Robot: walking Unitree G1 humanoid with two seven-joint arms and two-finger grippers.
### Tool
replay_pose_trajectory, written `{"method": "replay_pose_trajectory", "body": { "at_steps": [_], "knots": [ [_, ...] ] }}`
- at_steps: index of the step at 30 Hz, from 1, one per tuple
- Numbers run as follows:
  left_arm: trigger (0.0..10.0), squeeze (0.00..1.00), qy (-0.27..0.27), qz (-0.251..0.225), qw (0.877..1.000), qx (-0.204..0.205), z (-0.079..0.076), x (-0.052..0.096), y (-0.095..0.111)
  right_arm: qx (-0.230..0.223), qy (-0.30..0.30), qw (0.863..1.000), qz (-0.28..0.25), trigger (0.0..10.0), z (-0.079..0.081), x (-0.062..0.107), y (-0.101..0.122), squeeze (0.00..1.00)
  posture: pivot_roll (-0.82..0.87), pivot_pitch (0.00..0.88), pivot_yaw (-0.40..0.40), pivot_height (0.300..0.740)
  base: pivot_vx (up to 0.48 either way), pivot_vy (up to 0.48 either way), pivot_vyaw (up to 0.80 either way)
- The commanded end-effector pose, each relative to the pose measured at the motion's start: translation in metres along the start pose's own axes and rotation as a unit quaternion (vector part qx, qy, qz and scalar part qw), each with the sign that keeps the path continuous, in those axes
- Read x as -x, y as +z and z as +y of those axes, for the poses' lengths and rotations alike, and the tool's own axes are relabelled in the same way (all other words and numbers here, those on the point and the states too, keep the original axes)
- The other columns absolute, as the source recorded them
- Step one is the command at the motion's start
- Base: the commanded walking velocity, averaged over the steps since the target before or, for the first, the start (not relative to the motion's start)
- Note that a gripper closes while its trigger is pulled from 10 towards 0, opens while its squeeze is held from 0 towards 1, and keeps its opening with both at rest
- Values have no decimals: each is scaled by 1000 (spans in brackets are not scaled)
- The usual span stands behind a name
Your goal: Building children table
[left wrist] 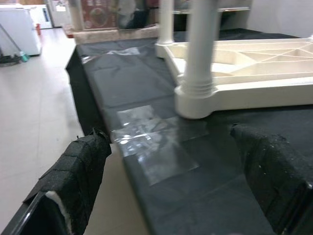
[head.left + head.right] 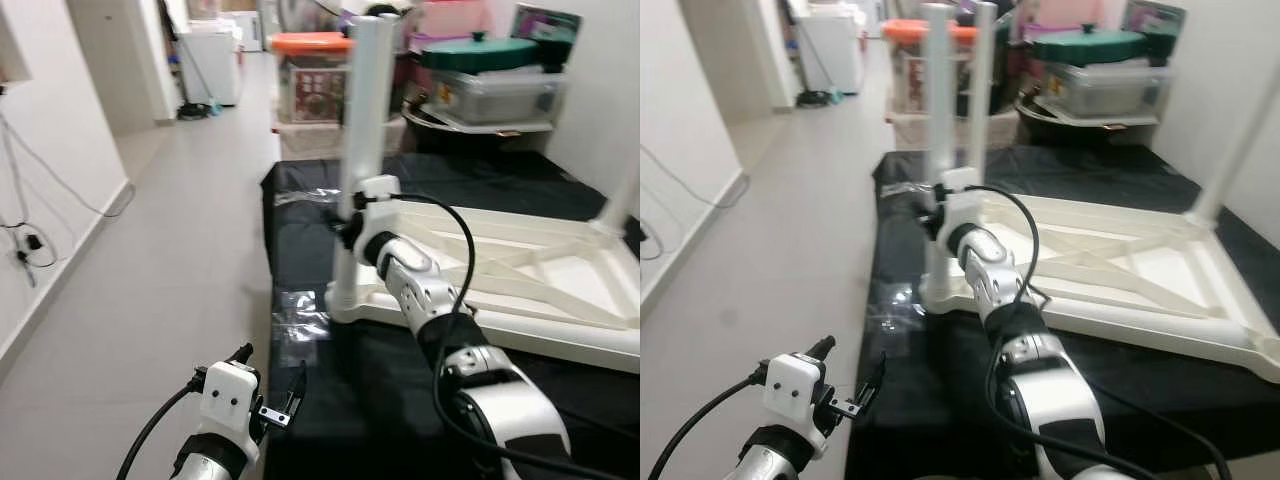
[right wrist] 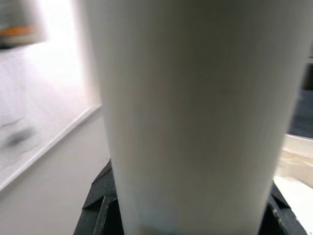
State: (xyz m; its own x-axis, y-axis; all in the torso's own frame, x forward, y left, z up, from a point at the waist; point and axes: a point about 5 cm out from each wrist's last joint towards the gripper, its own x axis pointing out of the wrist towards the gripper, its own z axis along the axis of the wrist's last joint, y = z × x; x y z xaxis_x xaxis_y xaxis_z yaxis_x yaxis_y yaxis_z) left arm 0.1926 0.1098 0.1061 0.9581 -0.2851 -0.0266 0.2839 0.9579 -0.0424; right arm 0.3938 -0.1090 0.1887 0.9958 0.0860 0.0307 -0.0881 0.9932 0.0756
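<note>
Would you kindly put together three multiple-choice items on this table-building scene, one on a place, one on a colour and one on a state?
1. Where does the upside-down white tabletop lie?
A. on the black-covered surface
B. on the floor tiles
C. on a storage bin

2. What colour is the lid of the storage box straight behind the upright leg?
A. blue
B. orange
C. yellow

3. How is the right pincer placed?
A. hanging idle by the floor
B. resting flat on the tabletop
C. around the upright white leg at the tabletop's near left corner

Answers:
1 A, the tabletop's ribbed underside faces up on the black cover.
2 B, the lid is orange in the head views.
3 C, the right wrist view shows the leg between its black fingers; the left pincer hovers low, open, off the cover's edge.
</note>
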Motion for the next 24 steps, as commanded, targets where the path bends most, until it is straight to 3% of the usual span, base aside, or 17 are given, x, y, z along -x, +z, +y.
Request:
{"method": "replay_pose_trajectory", "body": {
  "at_steps": [1,3,6,7,10,11,15,16,18,19,24],
  "knots": [
    [10000,0,0,5,1000,-3,2,0,-2,-50,-93,993,49,0,-27,9,-26,0,18,0,-1,740,0,0,0],
    [10000,0,1,4,1000,-4,2,0,-2,-70,-142,986,58,0,-23,18,-34,0,25,0,-6,740,0,0,0],
    [10000,0,2,3,1000,-3,2,0,-1,-71,-143,986,54,0,-12,20,-35,0,26,0,-11,740,0,0,0],
    [10000,0,3,2,1000,-3,2,-1,-1,-65,-130,988,53,10000,-3,19,-35,0,26,0,-11,740,0,0,0],
    [10000,0,3,3,1000,-2,1,-1,-1,-63,-108,991,41,10000,8,17,-32,0,26,0,-11,740,0,0,0],
    [10000,0,3,3,1000,-2,2,-1,-1,-67,-102,992,33,10000,11,17,-31,1000,26,0,-11,740,0,0,0],
    [10000,0,3,3,1000,-1,1,-1,-1,-46,-33,998,-4,10000,18,15,-23,1000,24,0,-10,740,0,0,0],
    [10000,0,3,3,1000,-1,1,0,-1,-64,49,997,-7,10000,24,14,-19,0,25,0,-8,740,0,0,0],
    [10000,0,3,3,1000,-1,1,0,-1,-69,67,995,-7,10000,26,14,-18,0,25,0,-8,740,0,0,0],
    [10000,0,4,3,1000,0,1,0,-1,-48,142,989,9,10000,24,11,-16,0,25,0,-8,740,0,0,0],
    [10000,0,5,3,1000,1,1,0,-1,-17,168,986,17,10000,16,6,-12,0,25,0,-8,740,0,0,0]
  ]
}}
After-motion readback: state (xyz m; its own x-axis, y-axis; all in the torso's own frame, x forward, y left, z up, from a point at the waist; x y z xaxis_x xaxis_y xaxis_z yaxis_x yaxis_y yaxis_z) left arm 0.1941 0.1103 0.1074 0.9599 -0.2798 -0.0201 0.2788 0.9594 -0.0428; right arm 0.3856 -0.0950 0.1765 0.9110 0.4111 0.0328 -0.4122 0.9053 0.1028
